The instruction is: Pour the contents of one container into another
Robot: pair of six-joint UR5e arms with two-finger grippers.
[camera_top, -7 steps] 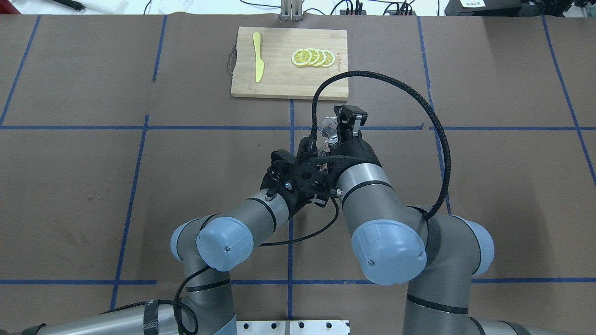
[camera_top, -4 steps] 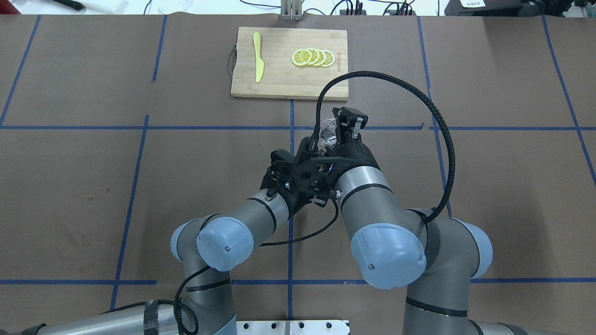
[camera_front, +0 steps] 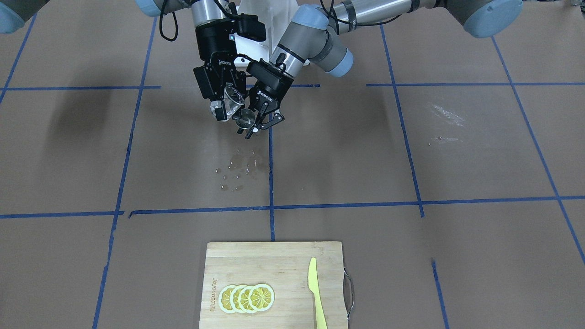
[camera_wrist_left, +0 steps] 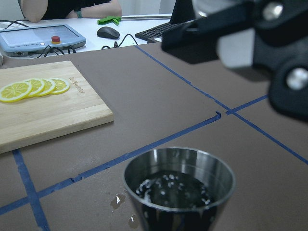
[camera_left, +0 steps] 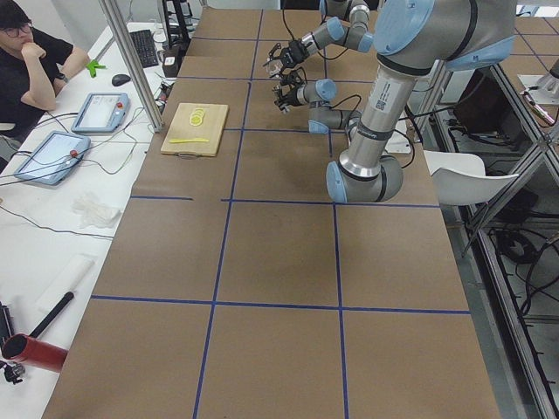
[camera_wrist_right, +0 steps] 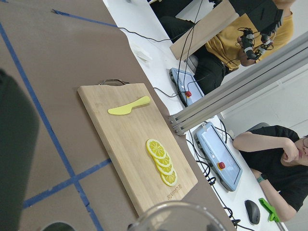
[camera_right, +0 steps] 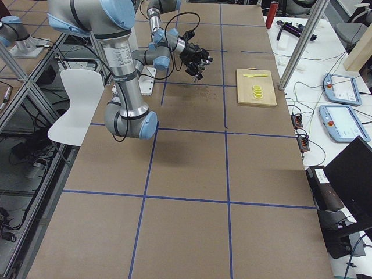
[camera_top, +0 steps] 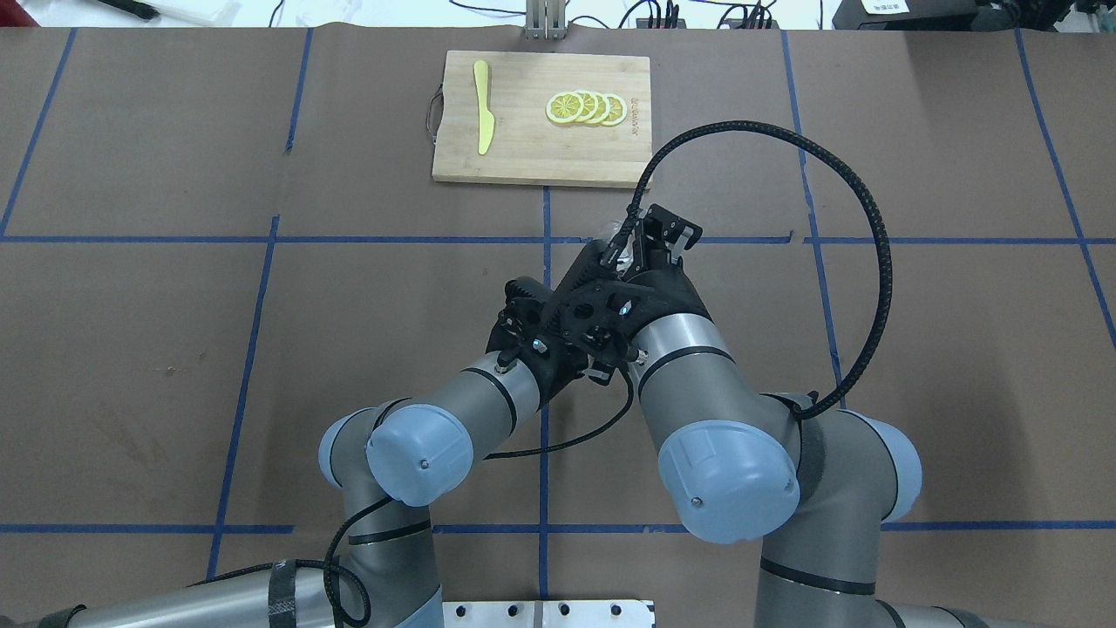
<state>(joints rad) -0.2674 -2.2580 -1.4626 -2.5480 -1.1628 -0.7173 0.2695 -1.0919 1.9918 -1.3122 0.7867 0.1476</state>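
My right gripper [camera_front: 227, 104] is shut on the small clear glass [camera_front: 232, 97] and holds it tilted steeply above the table, mouth toward the steel jigger [camera_front: 247, 117]. Just below and beside the glass, my left gripper [camera_front: 254, 123] is shut on the jigger. The left wrist view shows the jigger [camera_wrist_left: 178, 187] upright, with clear liquid and bubbles in its upper cup. Only the rim of the glass [camera_wrist_right: 178, 216] shows at the bottom of the right wrist view. From overhead, the right gripper [camera_top: 649, 237] and its wrist hide the jigger.
Spilled droplets [camera_front: 237, 168] dot the brown table under the two grippers. A bamboo cutting board [camera_front: 283, 269] with lemon slices [camera_front: 247, 298] and a yellow knife [camera_front: 316, 292] lies farther from the robot. People sit at the side table [camera_left: 52, 192].
The right wrist has rotated, tipping the glass back toward upright, and its cable loop has swung to the right. The left arm has held still.
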